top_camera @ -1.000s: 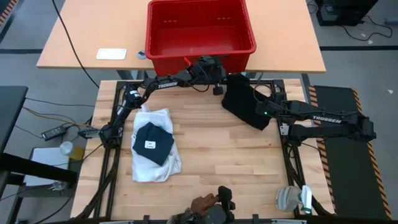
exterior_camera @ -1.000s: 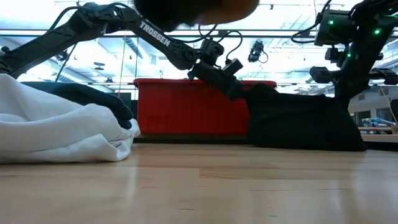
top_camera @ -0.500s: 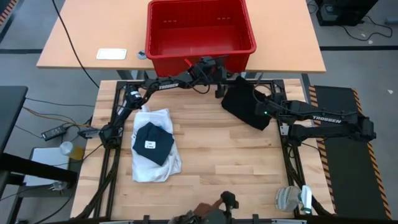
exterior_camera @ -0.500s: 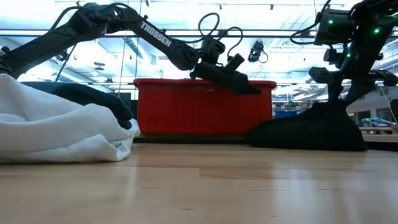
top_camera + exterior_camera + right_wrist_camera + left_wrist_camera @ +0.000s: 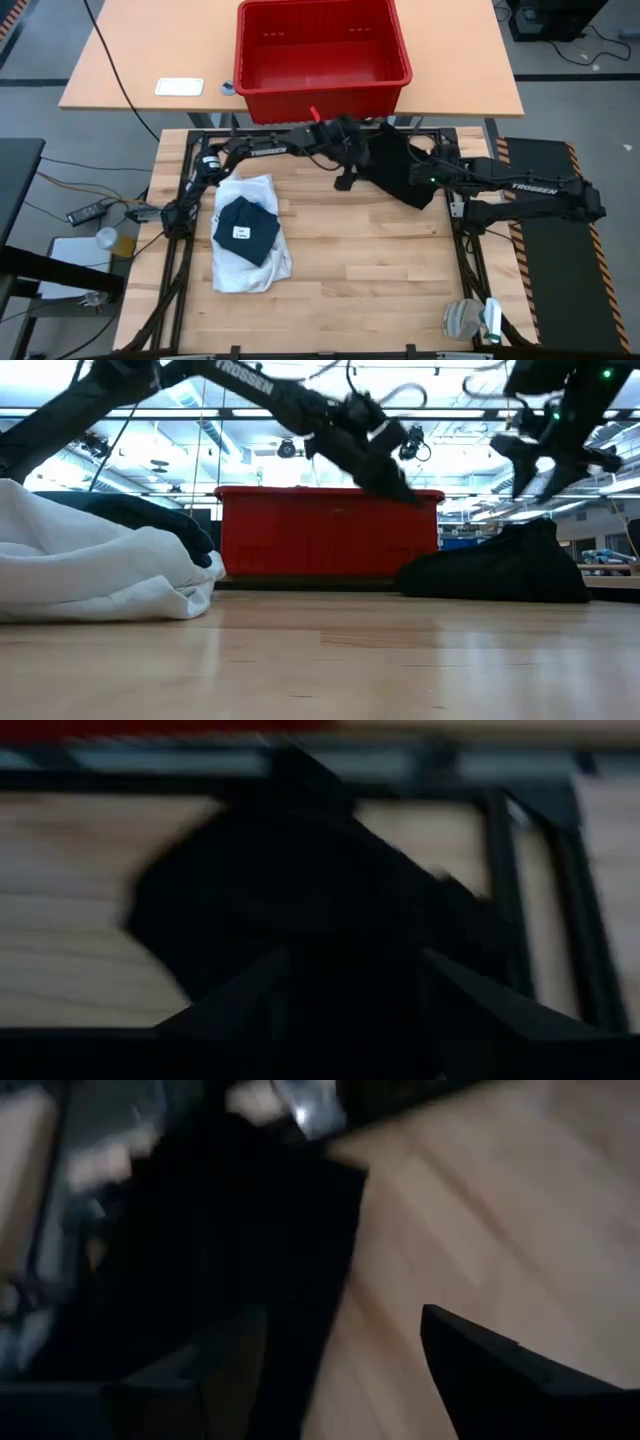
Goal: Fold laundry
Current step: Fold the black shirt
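Observation:
A black garment (image 5: pixel 395 165) lies in a low heap at the table's far right (image 5: pixel 500 570), resting on the wood. My left gripper (image 5: pixel 345 178) hangs open beside its left edge, above the table (image 5: pixel 400 485), and the cloth (image 5: pixel 200 1250) shows past its fingers. My right gripper (image 5: pixel 415 165) stands open above the heap (image 5: pixel 540 460), with the black cloth (image 5: pixel 300 880) below it. A white shirt (image 5: pixel 255 265) lies at the left of the table, and a folded dark piece (image 5: pixel 247 228) sits on top of it.
A red plastic crate (image 5: pixel 320 45) stands on a second table just beyond the far edge (image 5: pixel 310 530). A white card (image 5: pixel 180 87) lies left of it. The black table frame (image 5: pixel 470 250) runs along the sides. Bare wood (image 5: pixel 370 270) spans the middle and near right.
Both grippers have opened and let go of the black garment, which had been held up and has dropped into a low heap on the table. My left gripper has swung toward the near edge and tipped more level. My right gripper has risen above the heap.

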